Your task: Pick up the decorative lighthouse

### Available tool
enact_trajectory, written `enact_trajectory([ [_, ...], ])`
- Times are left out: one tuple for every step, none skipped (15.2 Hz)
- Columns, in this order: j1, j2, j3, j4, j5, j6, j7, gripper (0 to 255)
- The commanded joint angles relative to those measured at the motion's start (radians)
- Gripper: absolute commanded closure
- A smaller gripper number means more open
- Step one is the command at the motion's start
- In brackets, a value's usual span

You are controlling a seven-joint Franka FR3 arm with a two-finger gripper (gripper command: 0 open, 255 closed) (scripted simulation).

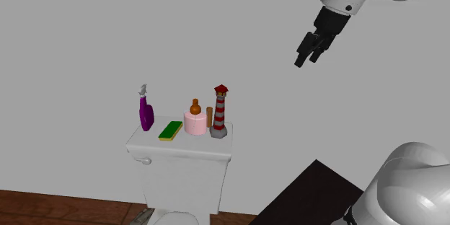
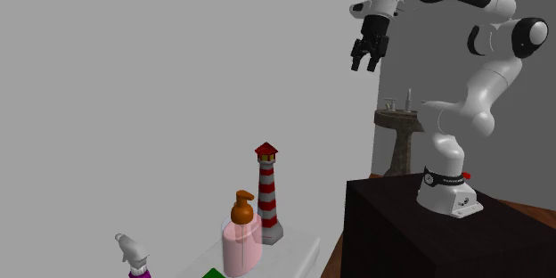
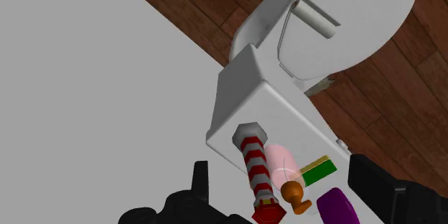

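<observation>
While the claw (image 1: 306, 60) hangs high and well apart from everything, up toward the shoulder view's right, its 2 black fingers stand wide with nothing between them; the wrist view shows them parted to either side.

Below it, the decorative lighthouse (image 1: 220, 110) stands upright on the lid of a white toilet tank (image 1: 180, 151), at the end nearest the shoulder view's right. It has a grey base, a red-and-white striped tower and a red cap. Just beside it sits a pink soap dispenser (image 1: 195, 121) with an orange pump; beyond that lie a green sponge (image 1: 171, 130) and a purple spray bottle (image 1: 146, 112).

From where I stand the lighthouse looks stiff and fairly light, though tall and narrow enough to topple at a nudge; its tapering tower may be slippery. I would take it around the striped shaft, about halfway up, with 1 finger on each side. The cap looks too small to trust. The finger on the dispenser's side needs care; the gap there is tight.
</observation>
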Motion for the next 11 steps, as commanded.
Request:
enact_trajectory([
  [0.000,0.000,0.000,0.000,0.000,0.000,0.000,0],
  [0.000,0.025,0.013,-0.004,-0.004,0.030,0.012,0],
  [0.000,0.052,0.025,-0.007,-0.008,0.059,0.024,0],
  [0.000,0.079,0.038,-0.008,-0.013,0.088,0.037,0],
  [0.000,0.108,0.050,-0.008,-0.018,0.116,0.049,0],
  [-0.001,0.137,0.062,-0.006,-0.024,0.144,0.063,0],
  [-0.002,0.168,0.075,-0.002,-0.031,0.170,0.076,0],
  [-0.004,0.199,0.087,0.002,-0.039,0.196,0.090,0],
  [-0.006,0.231,0.099,0.008,-0.047,0.221,0.105,0],
  [-0.008,0.264,0.111,0.016,-0.057,0.246,0.120,0],
  [-0.011,0.298,0.123,0.025,-0.068,0.269,0.135,0],
])
